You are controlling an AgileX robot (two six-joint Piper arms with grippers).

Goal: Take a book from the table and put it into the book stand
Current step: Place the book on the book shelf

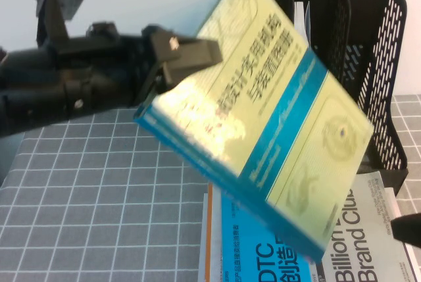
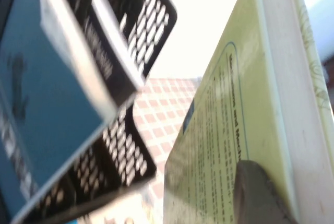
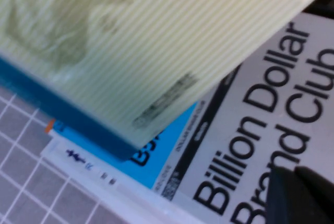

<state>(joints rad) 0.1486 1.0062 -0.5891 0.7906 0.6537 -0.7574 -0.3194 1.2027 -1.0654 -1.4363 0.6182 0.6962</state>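
My left gripper [image 1: 172, 65] hides part of the book [image 1: 276, 124]; my right gripper [image 1: 409, 228] is cut off beyond my fingertips.

A: What sits over the "Billion Dollar Brand Club" book [image 3: 271, 130]?

B: The pale yellow-green book [image 3: 135, 41], with its blue band toward the gridded bench [image 3: 21, 182], covers that book's far corner.

A: And beside it?

B: A cyan cover [image 3: 172, 145] with a white-edged one beneath. A dark piece of the right hand [image 3: 300, 195] lies over the lettering.
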